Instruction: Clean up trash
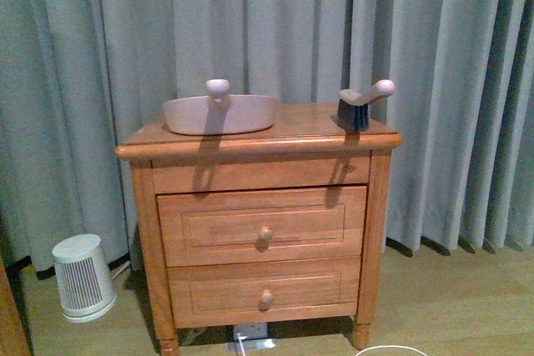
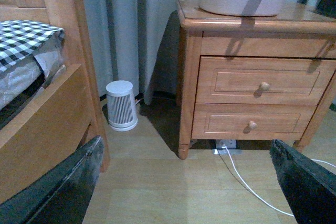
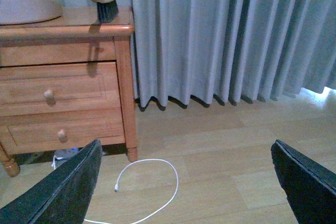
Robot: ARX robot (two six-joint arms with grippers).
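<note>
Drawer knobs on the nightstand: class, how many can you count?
2. The upper knob sits mid-front of the top drawer; the lower knob is directly below, on the bottom drawer. None seems hidden.

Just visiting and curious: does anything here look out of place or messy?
A white cable lies in a loose loop on the floor beside the nightstand, one end free. A dustpan and brush sit on the nightstand's top, an unusual spot for cleaning tools. Nothing looks spilled or broken.

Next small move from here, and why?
Probably raise the right gripper toward the brush at the nightstand's right edge. The gripper is open, empty and well short of it, the dustpan sits further left, and no trash shows in any view.
</note>
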